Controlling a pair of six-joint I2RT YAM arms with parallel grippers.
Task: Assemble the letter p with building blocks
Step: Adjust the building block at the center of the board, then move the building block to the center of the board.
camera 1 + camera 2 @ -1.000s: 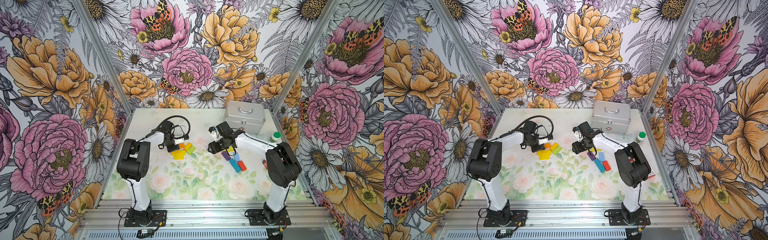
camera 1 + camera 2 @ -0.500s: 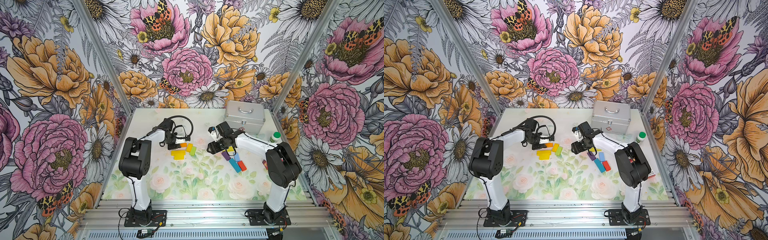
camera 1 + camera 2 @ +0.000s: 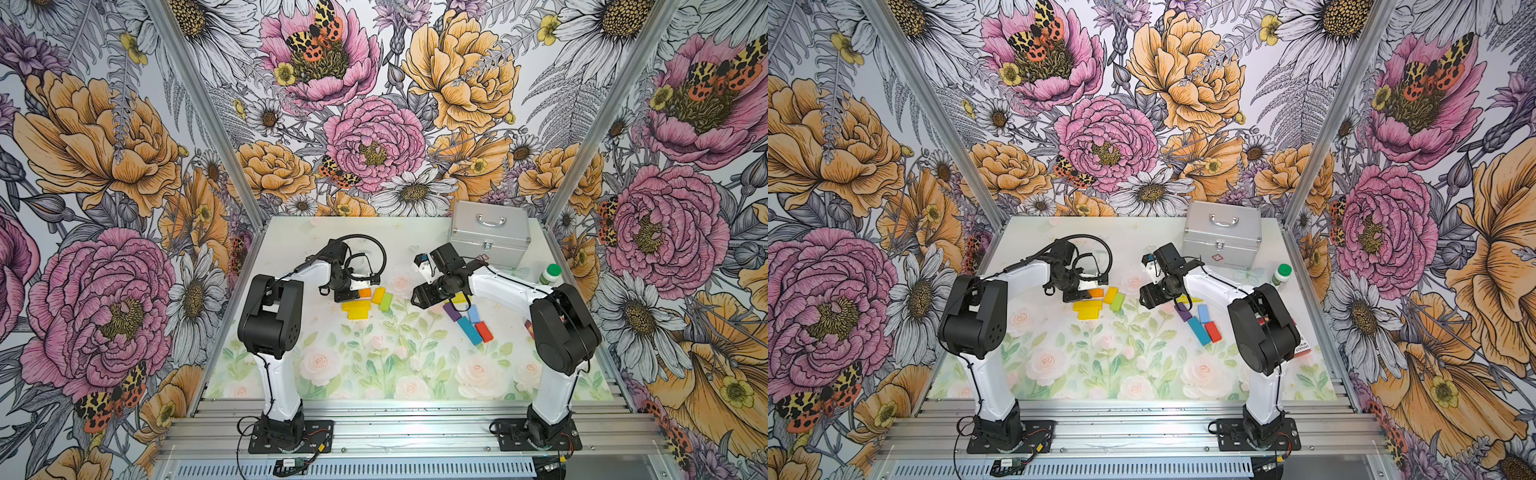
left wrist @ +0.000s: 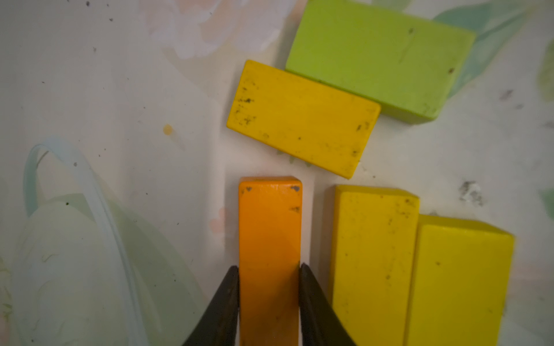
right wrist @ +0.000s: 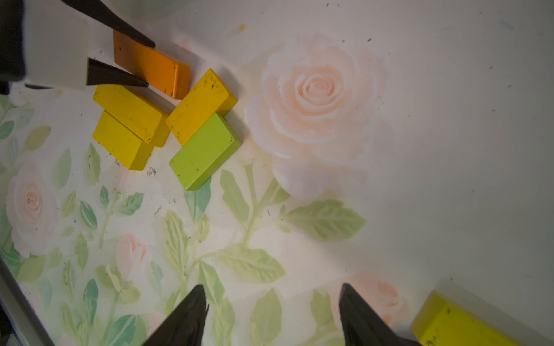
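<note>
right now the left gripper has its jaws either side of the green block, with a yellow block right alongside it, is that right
Not quite. The jaws of the left gripper stand either side of the orange block, not the green block, which lies clear of them; the left wrist view shows it. A yellow block does lie right alongside.
</note>
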